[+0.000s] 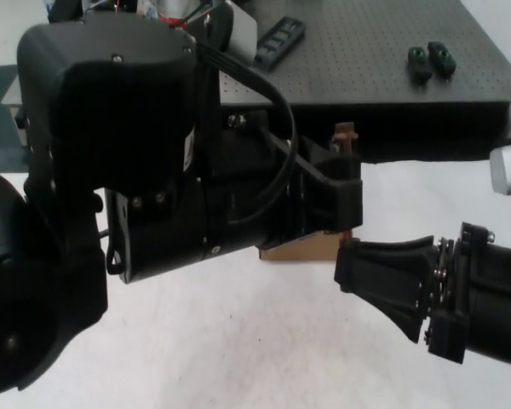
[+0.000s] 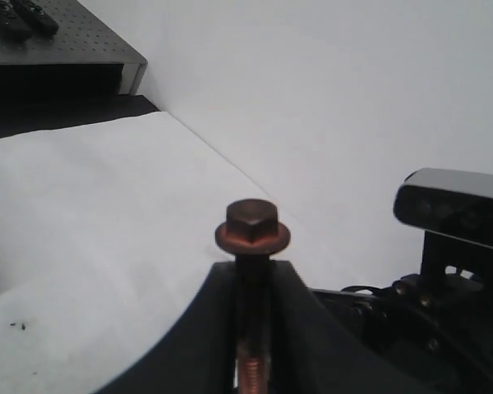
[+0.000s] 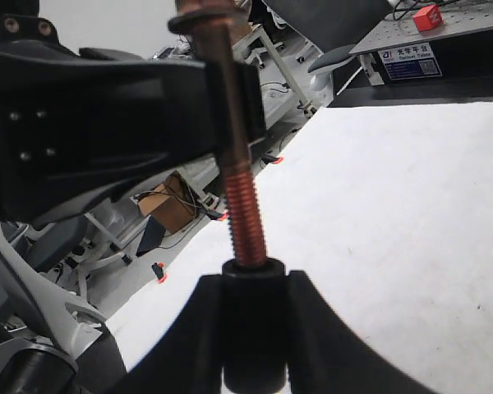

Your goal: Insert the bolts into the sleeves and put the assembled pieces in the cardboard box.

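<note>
As the left fingers [image 2: 201, 328] clamp the bolt [image 1: 345, 132], right of centre in the high view, and the right fingers [image 3: 181, 345] grip the sleeve [image 3: 253, 328] at its tip, insertion appears begun; next, a straight push.

The left tool [image 2: 253, 275] clamps a copper bolt [image 2: 252, 230] upright; hex head above the jaws.

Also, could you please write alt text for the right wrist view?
A copper bolt, clamped by the left gripper, points down with its threaded end meeting the top of a black sleeve held in the right gripper. White bench surface lies behind.
</note>
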